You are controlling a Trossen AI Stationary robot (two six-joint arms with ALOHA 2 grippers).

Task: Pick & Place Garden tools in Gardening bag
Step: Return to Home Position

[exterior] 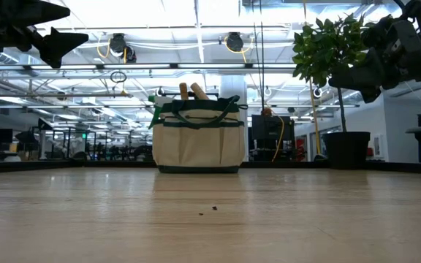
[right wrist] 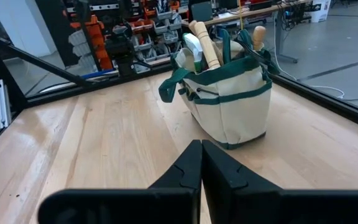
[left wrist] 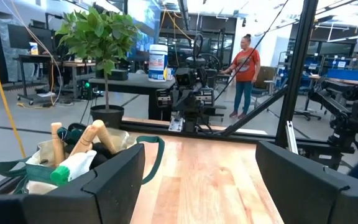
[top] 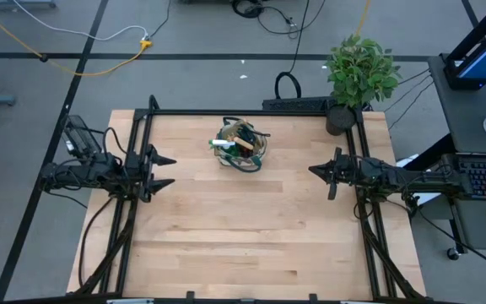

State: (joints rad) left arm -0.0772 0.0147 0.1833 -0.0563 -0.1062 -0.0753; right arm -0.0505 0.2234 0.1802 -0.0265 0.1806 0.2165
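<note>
The beige gardening bag [top: 241,146] with dark green trim stands upright on its base at the table's far middle; it also shows in the low view [exterior: 199,139] and the right wrist view [right wrist: 229,99]. Wooden tool handles [right wrist: 205,45] and a green-white item [left wrist: 73,167] stick out of its top. My left gripper [top: 165,171] is open and empty at the table's left side. My right gripper [top: 319,171] is shut and empty at the table's right side. Both hang above the table.
A potted green plant [top: 359,76] stands at the table's far right corner. A black frame [top: 251,112] runs along the table's far edge and sides. The bare wood [top: 243,228] spreads in front of the bag. A person [left wrist: 244,74] stands in the room beyond.
</note>
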